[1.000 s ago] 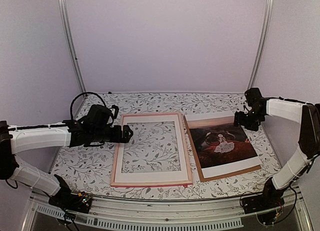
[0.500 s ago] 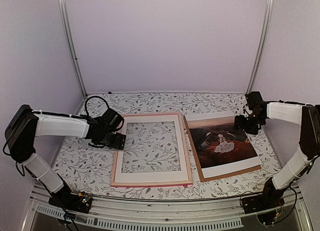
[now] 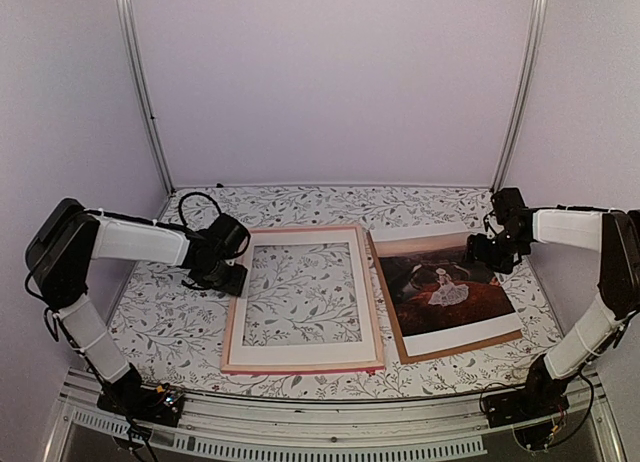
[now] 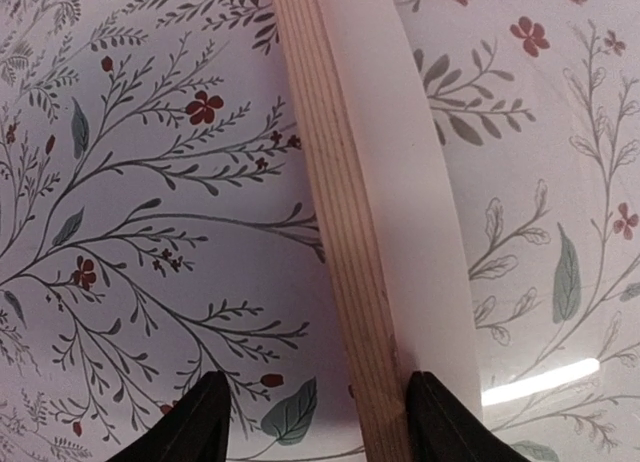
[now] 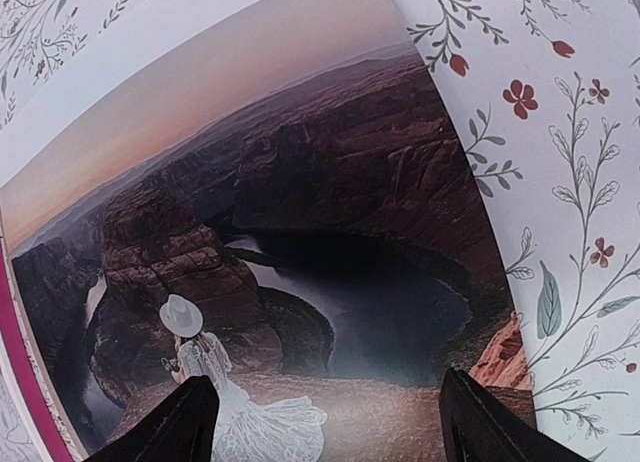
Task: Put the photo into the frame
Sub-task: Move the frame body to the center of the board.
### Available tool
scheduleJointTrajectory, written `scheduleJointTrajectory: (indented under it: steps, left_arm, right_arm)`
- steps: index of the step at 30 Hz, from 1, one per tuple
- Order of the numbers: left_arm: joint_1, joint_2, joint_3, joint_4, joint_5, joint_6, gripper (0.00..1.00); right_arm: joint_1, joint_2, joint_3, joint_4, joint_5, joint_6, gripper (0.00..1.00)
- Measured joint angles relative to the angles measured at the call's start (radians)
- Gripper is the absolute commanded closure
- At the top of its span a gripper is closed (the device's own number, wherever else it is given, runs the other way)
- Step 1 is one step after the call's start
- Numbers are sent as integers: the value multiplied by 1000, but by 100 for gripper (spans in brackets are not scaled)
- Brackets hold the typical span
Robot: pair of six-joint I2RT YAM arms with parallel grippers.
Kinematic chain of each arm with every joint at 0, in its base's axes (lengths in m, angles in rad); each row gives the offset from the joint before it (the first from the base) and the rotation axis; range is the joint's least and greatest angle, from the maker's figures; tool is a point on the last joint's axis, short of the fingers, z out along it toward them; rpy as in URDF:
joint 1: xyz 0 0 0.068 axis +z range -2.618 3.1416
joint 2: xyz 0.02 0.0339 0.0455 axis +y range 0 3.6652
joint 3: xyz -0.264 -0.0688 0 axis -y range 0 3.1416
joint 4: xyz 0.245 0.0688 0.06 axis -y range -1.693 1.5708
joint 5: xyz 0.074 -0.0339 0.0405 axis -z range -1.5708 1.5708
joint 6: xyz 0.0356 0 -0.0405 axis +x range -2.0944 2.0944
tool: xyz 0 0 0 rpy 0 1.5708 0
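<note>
At 3 o'clock of the frame (image 3: 232, 332), the photo (image 3: 445, 287) lies on a backing (image 3: 391, 307). Right gripper (image 5: 328, 407), released, is over its 1 o'clock corner; left gripper (image 4: 315, 412), released, straddles the frame's 9 o'clock edge. Pinching may crease the photo or catch the backing.

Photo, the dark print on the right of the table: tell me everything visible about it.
The rectangular paper photo shows a reddish-brown canyon around a dark river bend. A figure in a white dress and hat sits near the middle, with pale sky at the far edge and a white margin at the near edge. It lies flat on a brown hardboard backing, just right of the pink frame. The right gripper hangs open over its far right corner; contact cannot be judged.
</note>
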Motion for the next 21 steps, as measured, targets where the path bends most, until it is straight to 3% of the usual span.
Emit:
scheduleJointTrajectory:
  steps: [6, 17, 19, 21]
  left_arm:
    - [28, 21, 20, 4, 5, 21, 45]
    - [151, 56, 53, 31, 13, 60, 43]
    - [166, 54, 52, 34, 13, 60, 41]
    - [177, 41, 47, 39, 12, 60, 33]
  right_arm:
    - [0, 0, -7, 8, 4, 0, 20]
    - [-29, 19, -6, 12, 123, -12, 20]
    - [-43, 36, -5, 12, 143, -17, 20]
    - [-53, 56, 5, 11, 156, -20, 20]
